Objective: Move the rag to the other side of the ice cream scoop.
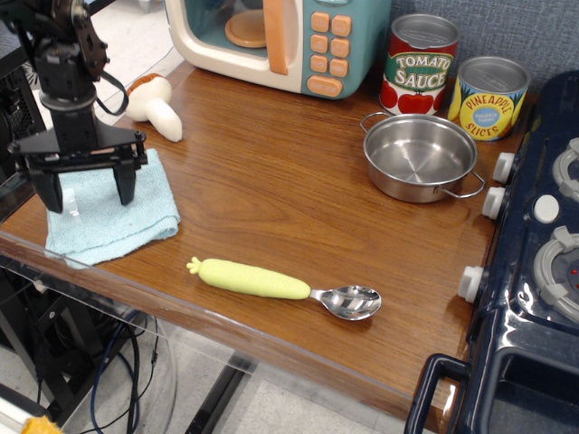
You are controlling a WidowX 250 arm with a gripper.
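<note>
The light blue folded rag (122,221) lies at the table's front left corner, left of the ice cream scoop (285,287). The scoop lies near the front edge, its yellow-green handle pointing left and its shiny bowl to the right. My gripper (89,200) is open, fingers pointing down and spread over the rag's middle. The left fingertip (54,199) is near the rag's pale label patch, the right fingertip (126,191) over its upper right part. I cannot tell whether the fingertips touch the cloth.
A brown-capped white toy mushroom (156,106) lies behind the rag. A toy microwave (280,41) stands at the back. A steel pot (420,156), a tomato sauce can (421,63) and a pineapple can (488,97) stand at the back right. A toy stove (534,271) fills the right side.
</note>
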